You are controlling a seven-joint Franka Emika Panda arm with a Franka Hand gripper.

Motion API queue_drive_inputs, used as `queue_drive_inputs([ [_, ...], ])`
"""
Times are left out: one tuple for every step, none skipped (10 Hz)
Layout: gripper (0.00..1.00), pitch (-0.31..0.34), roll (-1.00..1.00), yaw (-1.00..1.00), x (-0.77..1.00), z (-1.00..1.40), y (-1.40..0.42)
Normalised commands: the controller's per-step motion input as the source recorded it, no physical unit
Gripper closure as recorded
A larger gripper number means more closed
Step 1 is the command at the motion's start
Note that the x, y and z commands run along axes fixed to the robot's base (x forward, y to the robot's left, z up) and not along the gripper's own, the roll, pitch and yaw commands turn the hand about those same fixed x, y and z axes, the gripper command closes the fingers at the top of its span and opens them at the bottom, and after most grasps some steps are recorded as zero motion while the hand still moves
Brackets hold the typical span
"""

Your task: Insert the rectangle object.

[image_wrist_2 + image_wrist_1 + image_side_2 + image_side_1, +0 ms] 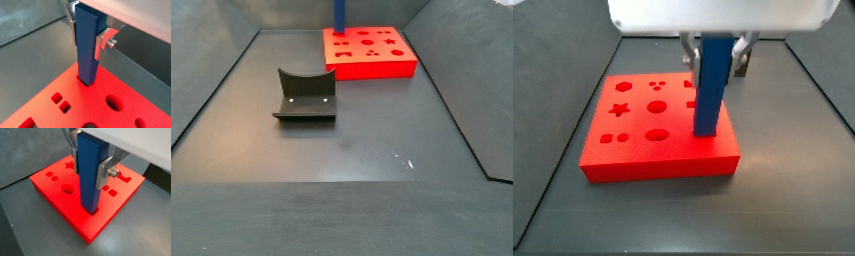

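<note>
The rectangle object, a long blue bar [90, 183], stands upright between the fingers of my gripper [90, 168], which is shut on its upper part. The bar's lower end sits in a rectangular slot near one edge of the red block [63, 203]. The red block has several shaped holes in its top. The same hold shows in a wrist view on the bar [88, 55] with the gripper [88, 35] over the block [100, 107]. In a side view the bar [711, 90] stands on the block [647, 145] under the gripper [714, 50]. In a side view only the bar's lower part [341, 14] shows above the block [372, 55].
A dark grey fixture [305, 97] with a curved top edge stands on the dark floor, apart from the red block. Dark walls [225, 70] close in the floor on both sides.
</note>
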Motion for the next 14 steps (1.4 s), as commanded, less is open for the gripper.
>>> queue_drive_inputs([
  [1.0, 0.0, 0.1, -0.12, 0.0, -0.37, 0.0],
  [1.0, 0.0, 0.05, -0.1, 0.0, -0.25, 0.0],
  [1.0, 0.0, 0.06, -0.07, 0.09, -0.31, 0.0],
  [1.0, 0.003, 0.11, -0.09, 0.03, -0.47, 0.0],
  [1.0, 0.046, 0.02, -0.13, 0.07, -0.93, -0.06],
  [1.0, 0.054, 0.0, -0.16, 0.1, -1.0, -0.13],
  [1.0, 0.05, 0.0, -0.18, 0.11, -1.0, -0.12],
  [1.0, 0.031, 0.0, -0.18, 0.13, -1.0, -0.12],
  [1.0, 0.01, 0.0, -0.19, 0.17, -1.0, -0.13],
  [1.0, 0.0, 0.0, -0.18, 0.16, -1.0, -0.08],
  [1.0, 0.0, -0.02, -0.05, 0.0, 0.0, 0.04],
  [1.0, 0.0, -0.03, 0.0, 0.0, 0.0, 0.02],
  [1.0, 0.0, 0.0, 0.0, 0.0, 0.0, 0.0],
  [1.0, 0.0, 0.0, 0.0, 0.0, 0.0, 0.0],
])
